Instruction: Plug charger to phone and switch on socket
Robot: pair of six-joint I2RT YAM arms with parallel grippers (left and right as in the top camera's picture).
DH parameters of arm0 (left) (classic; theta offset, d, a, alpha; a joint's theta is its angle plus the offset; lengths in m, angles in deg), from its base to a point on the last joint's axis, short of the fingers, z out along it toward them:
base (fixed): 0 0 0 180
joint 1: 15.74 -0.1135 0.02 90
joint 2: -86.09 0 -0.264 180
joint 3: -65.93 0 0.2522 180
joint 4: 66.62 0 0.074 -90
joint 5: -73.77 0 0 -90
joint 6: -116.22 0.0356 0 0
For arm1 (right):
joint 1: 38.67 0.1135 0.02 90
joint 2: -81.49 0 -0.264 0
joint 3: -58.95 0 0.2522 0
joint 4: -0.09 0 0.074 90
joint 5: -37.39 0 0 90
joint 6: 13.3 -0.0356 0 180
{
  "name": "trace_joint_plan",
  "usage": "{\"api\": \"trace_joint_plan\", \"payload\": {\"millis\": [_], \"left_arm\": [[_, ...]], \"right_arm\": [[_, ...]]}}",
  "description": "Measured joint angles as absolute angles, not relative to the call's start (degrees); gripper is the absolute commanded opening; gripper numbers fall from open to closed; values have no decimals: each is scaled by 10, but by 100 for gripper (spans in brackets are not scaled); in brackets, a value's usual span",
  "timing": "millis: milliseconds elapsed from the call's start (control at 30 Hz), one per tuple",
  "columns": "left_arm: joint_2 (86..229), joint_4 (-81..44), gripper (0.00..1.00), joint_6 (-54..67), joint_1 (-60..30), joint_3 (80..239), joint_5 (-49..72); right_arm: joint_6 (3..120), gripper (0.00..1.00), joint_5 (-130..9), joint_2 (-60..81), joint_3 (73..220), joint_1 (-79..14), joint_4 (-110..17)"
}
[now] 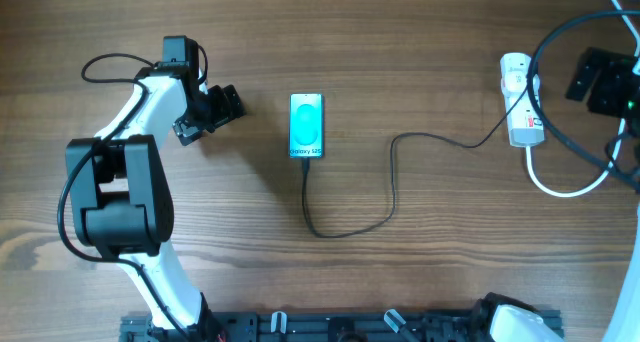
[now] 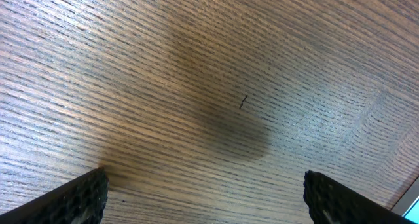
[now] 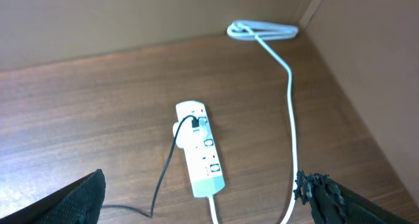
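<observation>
The phone (image 1: 307,125) lies flat at mid table with its cyan screen up. The charger's thin black cable (image 1: 392,172) runs from the phone's near edge, loops round, and goes right to a black plug in the socket (image 1: 520,112). I cannot tell whether its tip is seated in the phone. My left gripper (image 1: 222,107) is open and empty, left of the phone, over bare wood (image 2: 206,198). My right gripper (image 1: 598,80) is open and empty, right of the socket. In the right wrist view the socket (image 3: 200,149) and the cable (image 3: 165,175) lie ahead of the open fingers (image 3: 200,179).
The socket's thick white cord (image 3: 290,119) curves past my right finger to a coil (image 3: 262,31) by the back wall. Black arm cables (image 1: 560,132) loop over the socket area at the far right. The table's right edge runs close by.
</observation>
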State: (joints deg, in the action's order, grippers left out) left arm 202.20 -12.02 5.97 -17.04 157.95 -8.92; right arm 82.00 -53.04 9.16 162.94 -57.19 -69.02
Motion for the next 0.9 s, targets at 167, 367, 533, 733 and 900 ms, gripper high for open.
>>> {"api": "trace_joint_plan", "payload": {"millis": [167,367,533,733,900], "left_arm": [[2022,-120,100,60,-170,1580,-89],[2022,-121,100,60,-170,1580,-90],[2022,-120,100,60,-170,1580,-89],[2022,-121,100,60,-170,1580,-89],[2022,-120,100,60,-170,1580,-89]], "right_arm": [[820,100,-530,61,1595,-572,-660],[822,100,-531,66,1411,-563,-254],[824,100,-532,70,1297,-563,37],[824,100,-532,85,1178,-563,228],[824,100,-533,137,1058,-563,263]]}}
